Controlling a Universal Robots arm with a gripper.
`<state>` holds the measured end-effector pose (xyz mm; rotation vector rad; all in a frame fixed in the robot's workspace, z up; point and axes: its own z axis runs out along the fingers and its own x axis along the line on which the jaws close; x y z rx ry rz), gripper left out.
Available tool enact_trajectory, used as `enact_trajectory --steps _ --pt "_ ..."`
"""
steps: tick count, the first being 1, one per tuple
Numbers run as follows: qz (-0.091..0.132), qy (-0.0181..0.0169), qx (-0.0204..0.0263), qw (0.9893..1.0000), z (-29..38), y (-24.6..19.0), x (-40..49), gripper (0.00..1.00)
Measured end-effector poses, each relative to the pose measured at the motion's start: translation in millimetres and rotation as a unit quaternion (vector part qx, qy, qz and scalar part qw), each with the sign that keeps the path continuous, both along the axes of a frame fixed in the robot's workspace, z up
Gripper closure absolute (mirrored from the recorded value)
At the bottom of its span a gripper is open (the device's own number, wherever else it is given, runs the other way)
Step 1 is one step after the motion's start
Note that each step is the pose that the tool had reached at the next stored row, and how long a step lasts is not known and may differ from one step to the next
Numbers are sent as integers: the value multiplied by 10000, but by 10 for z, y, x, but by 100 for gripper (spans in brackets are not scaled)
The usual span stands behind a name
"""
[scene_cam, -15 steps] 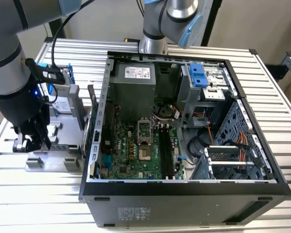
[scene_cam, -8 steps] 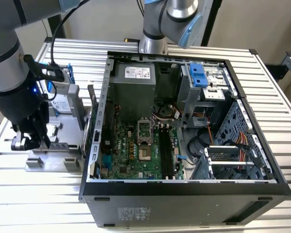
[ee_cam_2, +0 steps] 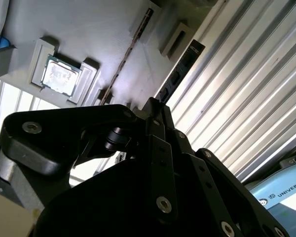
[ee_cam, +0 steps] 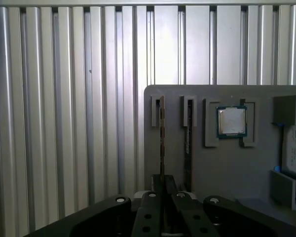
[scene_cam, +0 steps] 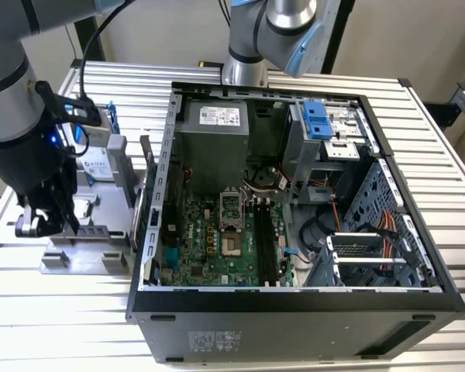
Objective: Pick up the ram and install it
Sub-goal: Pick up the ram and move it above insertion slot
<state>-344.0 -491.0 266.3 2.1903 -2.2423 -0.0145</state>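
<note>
Gripping the near end of the ram, a long thin dark memory stick with black chips, the black jaws, drawn together on its edge in both wrist views; ram held on edge, lifted out of the outermost slot of a flat grey holder plate; second similar stick in the slot just beside; small square silver processor chip in a recess next along; silver hard drive in a blue bracket farther along the plate; plate resting on a ribbed aluminium desk; open black computer case to the exterior view's right of the plate, green motherboard exposed inside.
</note>
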Motion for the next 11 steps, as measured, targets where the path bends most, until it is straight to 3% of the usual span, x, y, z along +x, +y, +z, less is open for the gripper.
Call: enact_trajectory --steps 11 --pt "0 0 0 10000 78 0 0 100"
